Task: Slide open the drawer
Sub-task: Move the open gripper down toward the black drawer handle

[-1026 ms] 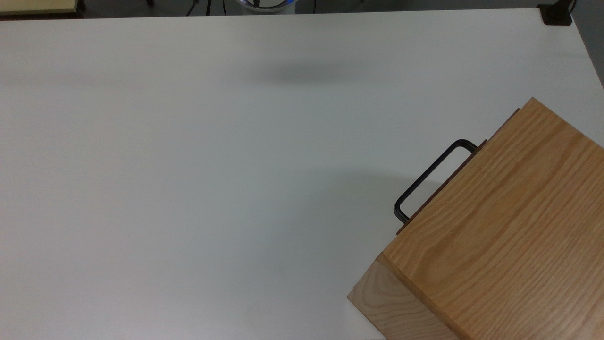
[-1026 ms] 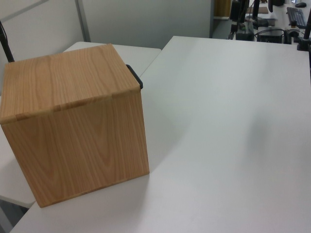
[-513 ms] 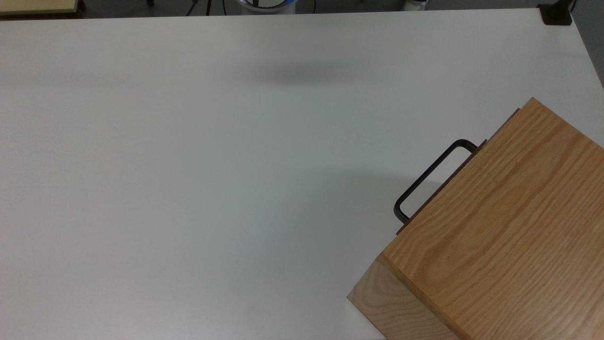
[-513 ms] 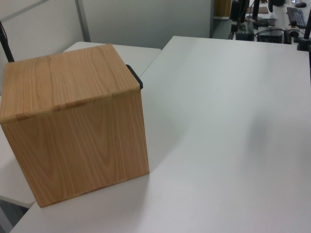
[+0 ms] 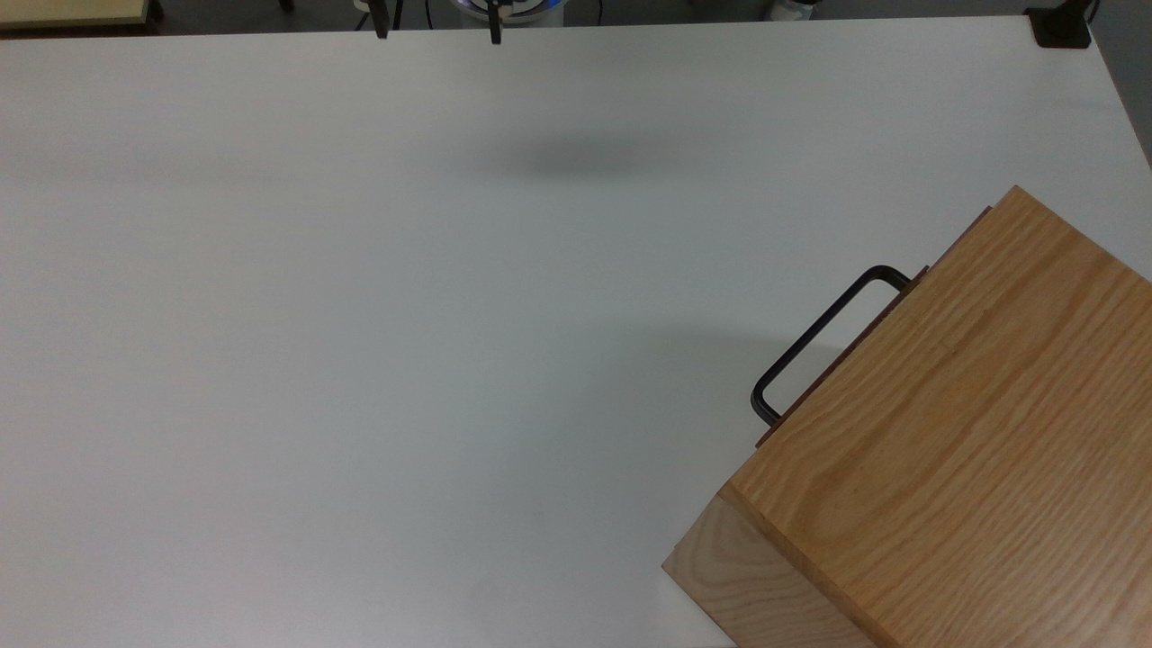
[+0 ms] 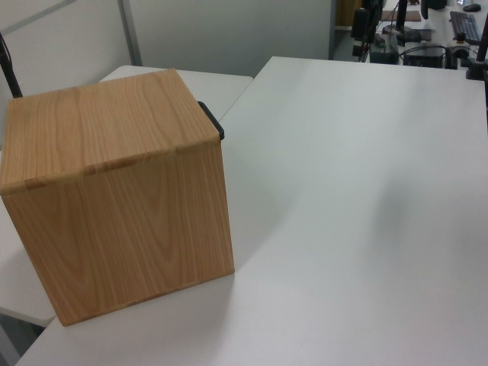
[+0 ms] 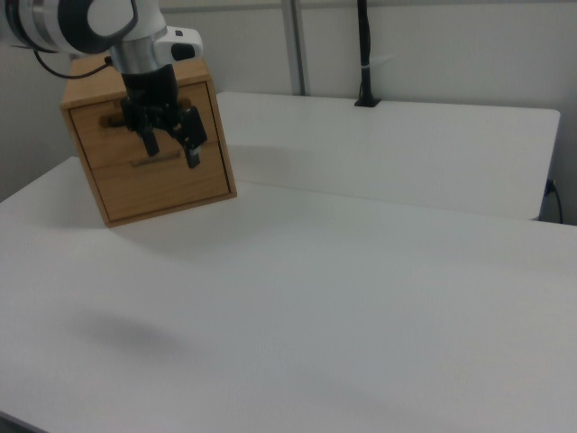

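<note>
The drawer [image 7: 95, 135] sits shut in the upper front of the oak cabinet [image 5: 972, 405], at the top view's lower right. Its black bar handle [image 5: 821, 331] sticks out toward the table's middle. In the left view the cabinet [image 6: 114, 191] shows one side and its top, with one handle end [image 6: 215, 122] peeking past its corner. My gripper [image 7: 171, 151] hangs open and empty, high above the table. In the right view it overlaps the cabinet front. Its two fingertips [image 5: 382, 22] just cross the top view's upper edge, far from the handle.
The white table [image 5: 360, 315] spreads wide to the top view's left of the cabinet. A black block [image 5: 1062, 27] sits at its far right corner. In the right view a second white table with a black post [image 7: 365, 54] stands behind.
The two fingertips have come into the top view's upper edge, and the arm's shadow on the table has drifted slightly. The drawer and cabinet have not moved.
</note>
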You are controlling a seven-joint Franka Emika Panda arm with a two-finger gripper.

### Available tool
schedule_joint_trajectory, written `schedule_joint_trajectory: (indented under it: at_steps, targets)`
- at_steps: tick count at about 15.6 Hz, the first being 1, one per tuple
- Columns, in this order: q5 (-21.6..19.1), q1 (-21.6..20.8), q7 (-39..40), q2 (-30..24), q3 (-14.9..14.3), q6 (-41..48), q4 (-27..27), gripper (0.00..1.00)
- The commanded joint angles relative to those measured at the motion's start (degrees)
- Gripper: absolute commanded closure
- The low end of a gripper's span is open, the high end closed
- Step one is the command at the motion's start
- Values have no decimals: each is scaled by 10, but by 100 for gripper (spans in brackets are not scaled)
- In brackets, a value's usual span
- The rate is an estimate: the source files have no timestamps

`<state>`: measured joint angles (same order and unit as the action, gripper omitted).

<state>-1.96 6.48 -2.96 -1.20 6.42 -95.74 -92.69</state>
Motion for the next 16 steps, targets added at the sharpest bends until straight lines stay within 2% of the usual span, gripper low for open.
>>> schedule_joint_trajectory:
  at_steps: [1, 3, 6, 9, 12, 16]
  targets:
    - [-59, -23, -140, 18, 8, -74, -3, 0]
    - [-62, -44, -254, 37, 9, -144, 6, 0]
    - [-88, -71, -363, 96, 10, -214, 49, 0]
    - [-89, -102, -422, 152, 13, -299, 85, 0]
    - [-92, -123, -467, 198, 19, -403, 96, 0]
    - [-93, -123, -499, 261, 60, -454, 139, 0]
